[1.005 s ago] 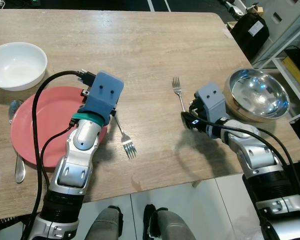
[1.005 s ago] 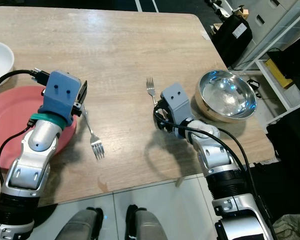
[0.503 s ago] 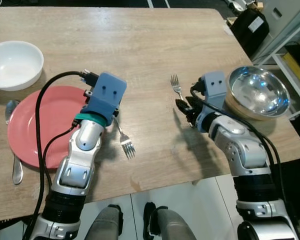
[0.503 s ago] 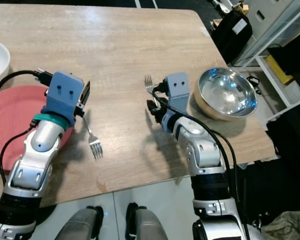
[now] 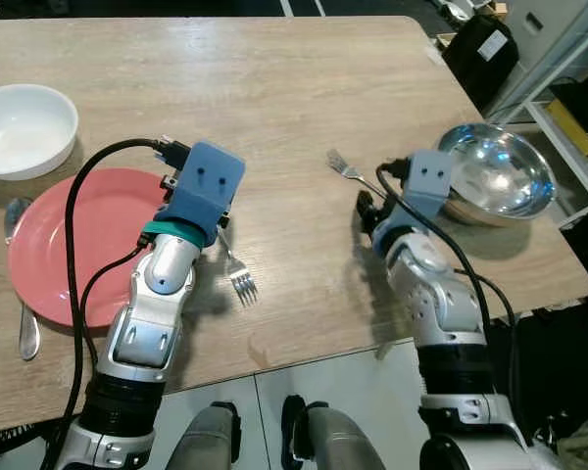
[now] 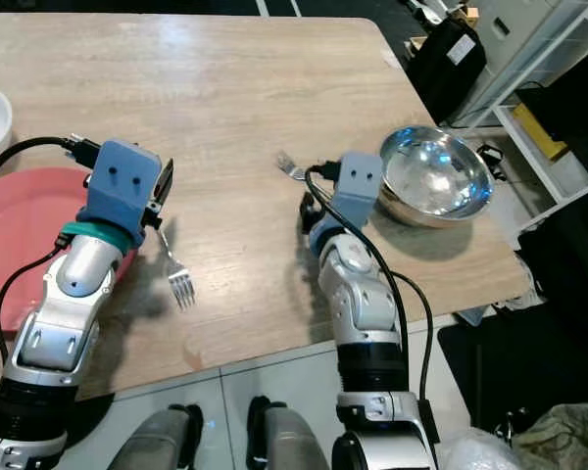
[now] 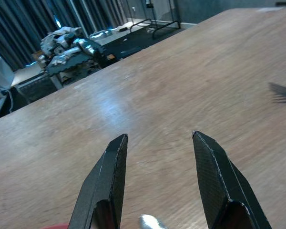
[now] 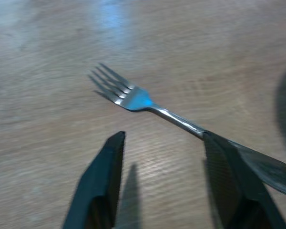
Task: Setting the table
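Two silver forks lie on the wooden table [image 5: 274, 88]. One fork [image 5: 238, 275] lies right of the red plate [image 5: 69, 245], its handle running under my left gripper [image 5: 222, 223], which stands open over the handle's end [image 7: 150, 222]. The other fork [image 5: 345, 170] lies slanted near the table's middle, tines [image 8: 115, 86] toward the far left. My right gripper [image 8: 162, 136] is open just behind it, and the handle passes under one finger [image 8: 229, 171]. A white bowl [image 5: 24, 127] sits beyond the plate, and a spoon [image 5: 24, 328] lies at its left.
A shiny metal bowl [image 5: 495, 181] sits at the table's right edge, close beside my right wrist. Past that edge are shelves and a black bag [image 5: 480, 49] on the floor. The near table edge runs just below both forearms.
My right arm has swung in from the right and its wrist has turned. The fork by it has turned from pointing straight away to slanting left. The left arm has kept still.
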Robot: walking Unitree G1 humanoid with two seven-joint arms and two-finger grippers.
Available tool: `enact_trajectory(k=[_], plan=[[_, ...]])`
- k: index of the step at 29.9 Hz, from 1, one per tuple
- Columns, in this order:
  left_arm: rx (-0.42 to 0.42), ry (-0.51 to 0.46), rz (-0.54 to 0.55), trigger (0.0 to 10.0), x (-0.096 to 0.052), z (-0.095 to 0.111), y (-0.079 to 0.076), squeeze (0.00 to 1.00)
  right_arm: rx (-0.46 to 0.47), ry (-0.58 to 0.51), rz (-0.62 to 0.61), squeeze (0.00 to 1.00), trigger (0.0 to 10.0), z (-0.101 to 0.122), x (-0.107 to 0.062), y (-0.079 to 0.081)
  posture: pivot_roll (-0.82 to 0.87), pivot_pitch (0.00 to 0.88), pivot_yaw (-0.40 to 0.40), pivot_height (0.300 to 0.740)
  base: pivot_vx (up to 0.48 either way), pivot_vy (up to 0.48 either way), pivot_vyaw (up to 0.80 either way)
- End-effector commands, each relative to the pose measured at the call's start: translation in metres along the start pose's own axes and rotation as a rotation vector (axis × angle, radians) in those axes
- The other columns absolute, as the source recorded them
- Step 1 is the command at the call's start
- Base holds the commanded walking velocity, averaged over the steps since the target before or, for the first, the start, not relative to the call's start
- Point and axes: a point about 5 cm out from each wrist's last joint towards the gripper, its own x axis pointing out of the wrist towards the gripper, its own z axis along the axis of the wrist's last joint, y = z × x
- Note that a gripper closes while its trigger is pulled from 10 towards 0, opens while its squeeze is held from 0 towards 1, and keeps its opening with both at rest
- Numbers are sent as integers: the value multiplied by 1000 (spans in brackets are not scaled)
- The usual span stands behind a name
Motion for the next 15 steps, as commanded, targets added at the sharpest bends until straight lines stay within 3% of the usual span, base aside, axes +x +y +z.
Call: enact_trajectory(k=[1,2,3,6,10,12,15], plan=[[-8,7,-18,10000,-2,-2,-5,0,7,14,3,1000,10000,-2,-1,0,84,144,-78,740,0,0,0],[-8,7,-18,10000,-2,-2,-5,0,7,14,3,1000,10000,-2,-1,0,84,144,-78,740,0,0,0],[-8,8,-17,10000,-2,-2,-5,0,5,-3,24,0,10000,1,-2,4,85,145,-80,740,0,0,0],[-8,9,-16,10000,-2,-2,-5,0,7,-27,52,0,10000,6,-2,8,85,146,-80,740,0,0,0],[-11,9,-18,10000,-2,-2,-6,0,-108,-121,141,0,10000,16,0,11,82,145,-76,740,0,0,0],[-11,9,-18,10000,-2,-2,-6,0,-108,-121,141,0,10000,16,0,11,82,145,-76,740,0,0,0],[-13,2,-22,10000,0,0,-7,0,-356,-125,258,0,10000,10,10,9,87,148,-74,740,0,0,0]])
